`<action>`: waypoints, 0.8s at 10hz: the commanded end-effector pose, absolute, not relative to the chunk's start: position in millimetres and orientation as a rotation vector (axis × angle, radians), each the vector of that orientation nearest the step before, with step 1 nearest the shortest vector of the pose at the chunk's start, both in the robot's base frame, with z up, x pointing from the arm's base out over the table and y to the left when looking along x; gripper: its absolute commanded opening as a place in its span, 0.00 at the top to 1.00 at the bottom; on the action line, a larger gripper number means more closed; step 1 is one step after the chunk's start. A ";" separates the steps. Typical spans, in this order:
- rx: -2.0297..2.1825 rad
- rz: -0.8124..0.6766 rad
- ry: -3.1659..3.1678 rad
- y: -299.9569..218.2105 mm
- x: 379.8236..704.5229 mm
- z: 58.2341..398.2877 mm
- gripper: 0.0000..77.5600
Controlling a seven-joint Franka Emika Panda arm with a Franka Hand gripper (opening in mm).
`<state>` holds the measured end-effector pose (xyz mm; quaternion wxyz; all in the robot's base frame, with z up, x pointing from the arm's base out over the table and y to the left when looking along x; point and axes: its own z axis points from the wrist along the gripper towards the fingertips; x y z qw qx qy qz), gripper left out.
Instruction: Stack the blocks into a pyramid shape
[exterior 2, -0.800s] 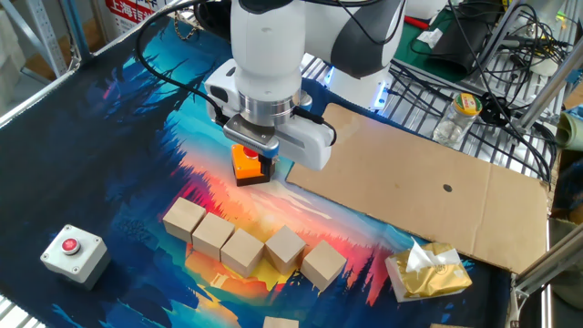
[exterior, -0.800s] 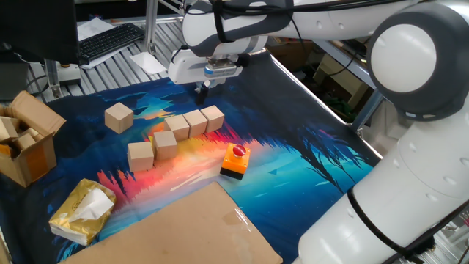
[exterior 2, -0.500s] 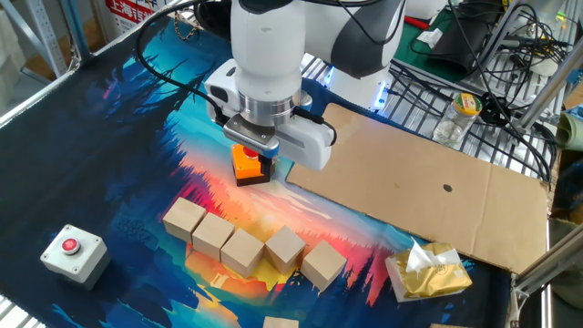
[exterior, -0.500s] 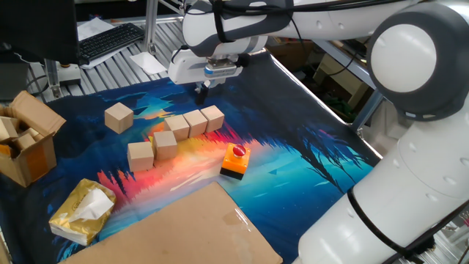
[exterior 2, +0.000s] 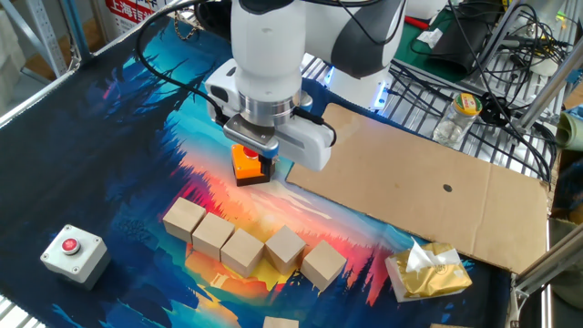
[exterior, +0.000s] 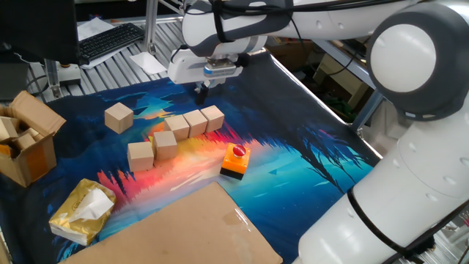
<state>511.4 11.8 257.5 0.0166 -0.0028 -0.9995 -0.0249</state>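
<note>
Six light-tan wooden blocks lie flat on the colourful mat, none stacked. Three form a row [exterior: 195,122]. Two more sit in front-left of it [exterior: 165,143], [exterior: 141,155]. One lies apart on the left [exterior: 119,116]. In the other fixed view five blocks form a loose line [exterior 2: 242,251] and the sixth block shows at the bottom edge [exterior 2: 281,322]. My gripper [exterior: 201,92] hovers high above the row of blocks. Its fingers are together and hold nothing. It also shows in the other fixed view [exterior 2: 261,162], above the mat.
An orange-and-black box with a red button [exterior: 235,160] stands right of the blocks. A cardboard sheet [exterior: 183,227] lies in front. A yellow tissue pack [exterior: 82,211] and a brown cardboard box [exterior: 26,139] are at the left. A grey button box [exterior 2: 73,251] stands near the mat's edge.
</note>
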 end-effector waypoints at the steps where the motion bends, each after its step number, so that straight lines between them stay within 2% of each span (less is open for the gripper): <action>1: -0.039 -0.069 -3.108 14.4 511.8 262.7 1.00; 8: -0.036 -0.015 -3.096 35.1 505.2 277.5 1.00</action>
